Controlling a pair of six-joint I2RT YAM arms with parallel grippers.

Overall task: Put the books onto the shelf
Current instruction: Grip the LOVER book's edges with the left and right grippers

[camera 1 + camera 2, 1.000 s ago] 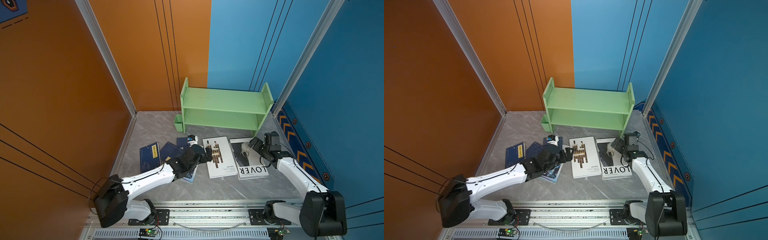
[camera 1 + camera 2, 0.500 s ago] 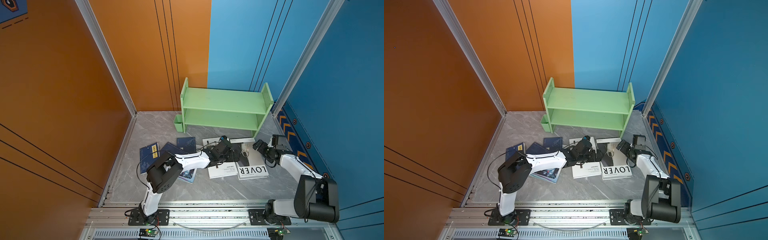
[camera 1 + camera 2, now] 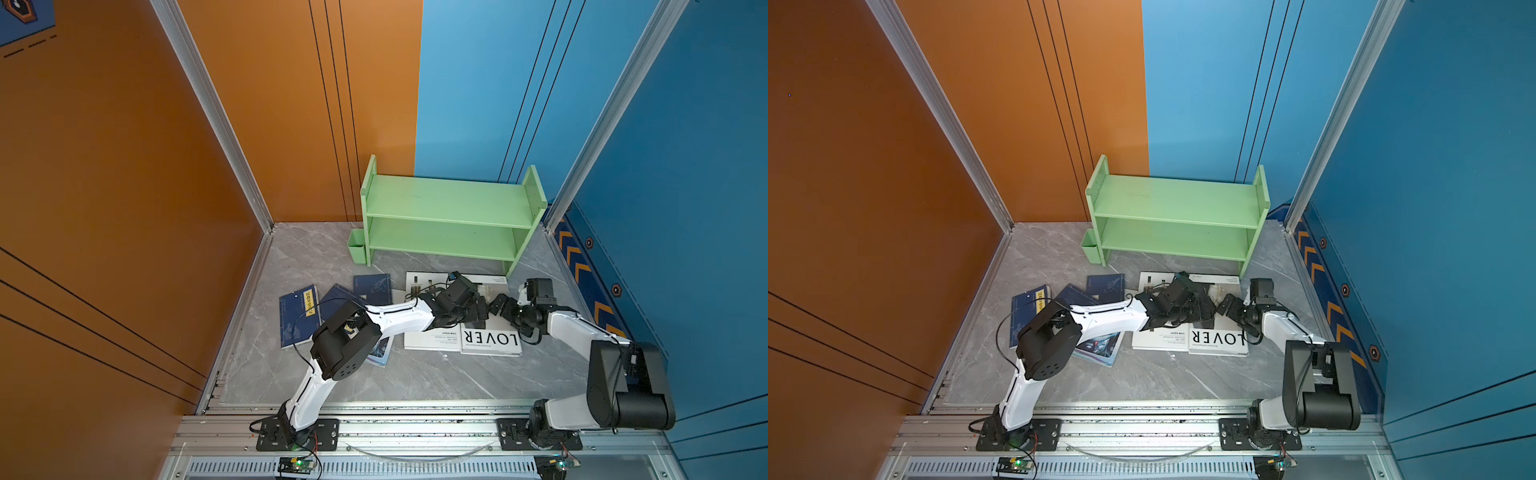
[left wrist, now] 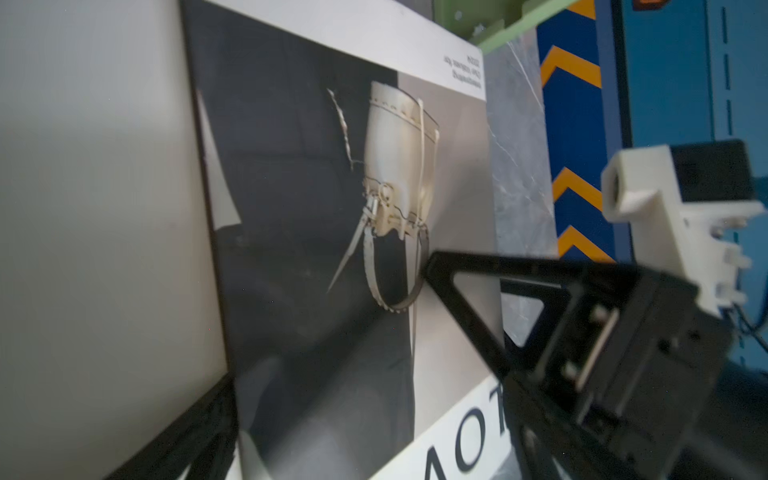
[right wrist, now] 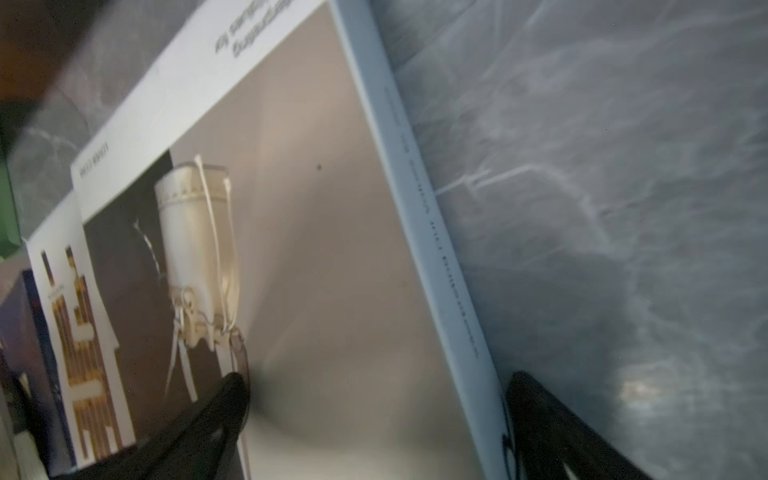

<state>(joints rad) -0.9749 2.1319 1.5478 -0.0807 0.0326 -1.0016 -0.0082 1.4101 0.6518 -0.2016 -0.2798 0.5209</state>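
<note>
The light-green shelf [image 3: 449, 220] stands against the back wall, both tiers bare. On the grey floor in front lie two white books side by side: the LOVER book [image 3: 490, 341] and its neighbour [image 3: 430, 337]. Left of them lie navy books [image 3: 299, 316] and a teal magazine [image 3: 1100, 351] under the left arm. My left gripper [image 3: 478, 311] reaches across and hovers open over the LOVER book's cover [image 4: 316, 257]. My right gripper [image 3: 498, 305] is open, straddling that book's spine edge [image 5: 436, 249]: one finger [image 5: 216, 415] over the cover, the other [image 5: 548, 428] over the floor.
A small green cup [image 3: 356, 251] hangs on the shelf's left side. Orange wall on the left, blue wall with a chevron strip [image 3: 582, 266] close on the right. The arms' mounting rail [image 3: 415, 432] runs along the front edge.
My left arm has swung right from the navy books, folding its elbow, and now reaches over the white books. The right gripper has dropped lower beside the LOVER book's right edge.
</note>
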